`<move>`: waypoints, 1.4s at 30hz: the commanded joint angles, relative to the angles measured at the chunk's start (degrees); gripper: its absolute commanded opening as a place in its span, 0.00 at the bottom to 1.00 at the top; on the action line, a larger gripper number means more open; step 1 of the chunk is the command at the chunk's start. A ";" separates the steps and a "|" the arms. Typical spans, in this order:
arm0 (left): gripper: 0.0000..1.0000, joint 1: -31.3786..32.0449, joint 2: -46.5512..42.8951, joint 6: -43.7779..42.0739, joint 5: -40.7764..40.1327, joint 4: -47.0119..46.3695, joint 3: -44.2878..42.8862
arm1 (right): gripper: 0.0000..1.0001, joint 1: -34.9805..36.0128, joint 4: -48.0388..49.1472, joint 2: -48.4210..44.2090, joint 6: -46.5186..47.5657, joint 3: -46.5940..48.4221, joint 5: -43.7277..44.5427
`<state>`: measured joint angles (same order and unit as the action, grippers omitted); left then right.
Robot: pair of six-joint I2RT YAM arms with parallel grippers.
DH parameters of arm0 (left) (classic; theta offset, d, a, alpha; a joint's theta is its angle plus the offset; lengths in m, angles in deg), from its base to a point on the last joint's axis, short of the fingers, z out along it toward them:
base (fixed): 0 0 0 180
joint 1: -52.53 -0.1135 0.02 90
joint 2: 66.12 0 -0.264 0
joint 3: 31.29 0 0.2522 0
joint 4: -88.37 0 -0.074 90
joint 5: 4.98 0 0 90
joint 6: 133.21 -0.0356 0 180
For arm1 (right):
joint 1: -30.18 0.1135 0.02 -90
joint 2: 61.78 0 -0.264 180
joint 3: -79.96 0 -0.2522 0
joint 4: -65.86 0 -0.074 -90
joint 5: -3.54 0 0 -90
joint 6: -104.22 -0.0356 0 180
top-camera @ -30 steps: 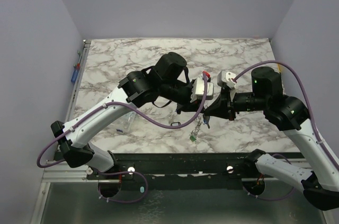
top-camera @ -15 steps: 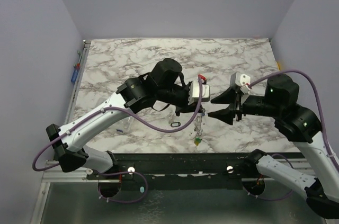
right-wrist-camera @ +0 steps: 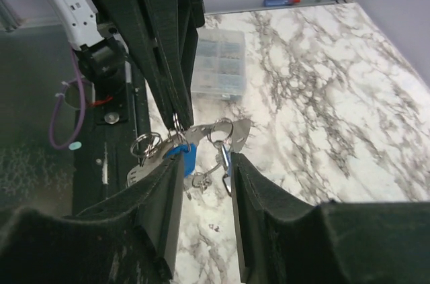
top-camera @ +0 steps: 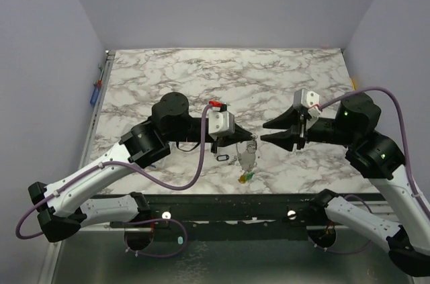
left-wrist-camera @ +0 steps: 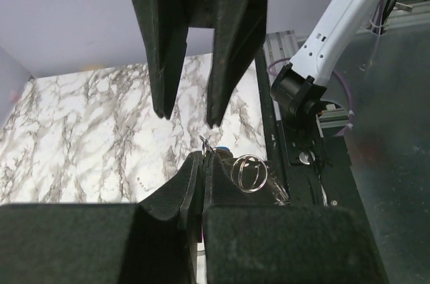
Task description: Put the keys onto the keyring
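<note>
Top view: the keyring (top-camera: 248, 152) is held clenched in the left jaws, with the keys (top-camera: 245, 176) hung below it over the surface (top-camera: 168, 76). The right jaws are spread, nearby but apart.
Left wrist: the keyring is seen pinched.
Right wrist: nothing is grasped.

A small black oval ring (top-camera: 224, 158) lay on the marbled table (top-camera: 168, 76); a clear plastic box (right-wrist-camera: 218, 62) sat there too.

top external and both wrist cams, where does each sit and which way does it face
top external: above and behind, looking down on the table; both arms show.
left wrist: on the left arm, facing the open right pincer; own shut fingers below.
right wrist: on the right arm, facing the left pincer; own fingers below.
shared: the key bunch.
</note>
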<state>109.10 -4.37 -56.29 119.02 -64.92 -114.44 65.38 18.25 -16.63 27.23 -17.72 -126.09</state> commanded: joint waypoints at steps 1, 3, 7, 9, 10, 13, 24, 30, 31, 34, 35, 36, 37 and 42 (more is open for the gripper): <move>0.00 -0.24 -2.28 2.48 1.16 -9.15 1.83 | 0.40 0.22 0.43 3.51 0.97 4.48 -7.36; 0.00 -0.23 -2.62 2.62 1.61 -9.33 2.09 | 0.40 0.19 -1.86 5.34 2.50 6.31 -10.06; 0.00 -0.22 -3.20 2.77 1.95 -9.67 2.53 | 0.37 0.20 -5.04 7.56 4.04 7.84 -12.42; 0.00 -0.19 -3.43 2.68 1.87 -9.84 2.75 | 0.33 0.22 -5.66 7.92 4.12 8.04 -13.32; 0.00 -0.21 -3.56 2.69 1.85 -9.87 2.84 | 0.32 0.18 -5.89 7.92 4.00 8.08 -13.66; 0.00 -0.24 -3.90 2.71 2.07 -10.00 2.86 | 0.33 0.22 -6.68 7.61 4.25 8.17 -14.67; 0.00 -0.24 -3.92 3.53 3.61 -10.43 2.28 | 0.27 0.20 -7.85 8.53 4.64 8.98 -17.21; 0.00 -0.24 -3.91 3.79 3.75 -10.92 2.46 | 0.12 0.22 -7.40 8.58 4.43 8.57 -17.36; 0.00 -0.19 -3.78 3.79 3.79 -11.00 2.49 | 0.08 0.21 -7.31 8.49 4.45 8.53 -17.25; 0.00 -0.24 -3.74 3.85 3.58 -11.23 2.50 | 0.02 0.22 -7.07 8.15 4.47 8.13 -16.80; 0.00 -0.23 -3.69 3.84 3.39 -11.48 2.50 | 0.01 0.22 -6.96 8.00 4.45 7.95 -16.57; 0.00 -0.24 -3.73 3.90 3.25 -11.80 2.50 | 0.01 0.22 -6.80 7.88 4.47 7.65 -16.44; 0.00 -0.23 -3.77 4.02 2.86 -12.17 2.50 | 0.01 0.22 -6.58 7.66 4.35 7.34 -16.20; 0.00 -0.19 -4.92 7.59 -0.89 -21.06 5.88 | 0.01 0.22 -4.04 6.33 2.81 5.03 -13.67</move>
<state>108.91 -6.97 -51.98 121.33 -74.66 -111.18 65.36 12.64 -8.92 31.21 -10.77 -141.31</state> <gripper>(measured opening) 0.017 0.022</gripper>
